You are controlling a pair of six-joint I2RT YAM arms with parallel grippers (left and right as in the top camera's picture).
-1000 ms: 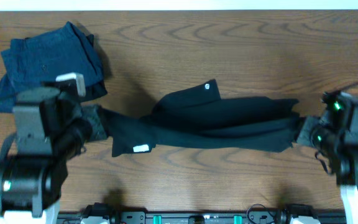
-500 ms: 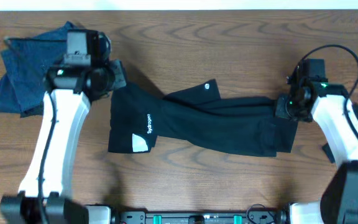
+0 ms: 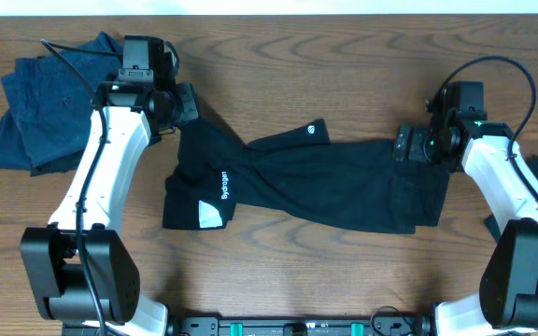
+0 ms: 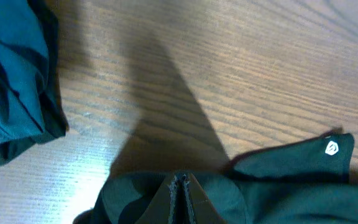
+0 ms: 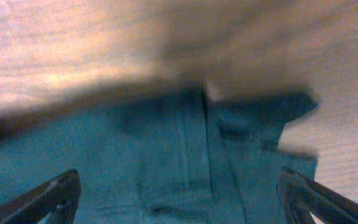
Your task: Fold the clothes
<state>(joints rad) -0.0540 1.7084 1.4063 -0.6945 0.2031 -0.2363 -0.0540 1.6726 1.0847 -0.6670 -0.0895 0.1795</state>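
We are looking at one wooden worktop, and across its middle one long black garment is lying roughly flat, creased along its length; at the far left a heap of dark blue clothes is waiting, and we are not managing to count its pieces, since the folds are hiding one another; two arms are reaching in, the left arm over the garment's upper left corner, the right arm over its right end; the left pincer is clenching a pinch of black fabric at that corner, with cloth bunching around its closed fingers; the right pincer is standing released, fingers wide apart above the fabric, grasping nothing; we are judging the step in hand to be the squaring of the black garment before a first fold, so the task is barely begun; the next move, we are thinking, is calling for the right pincer to close on a hem at its end, so that both arms are carrying an edge over together, without dragging the cloth askew; smallest, we are counting one round white logo, one line of white lettering and one white label.
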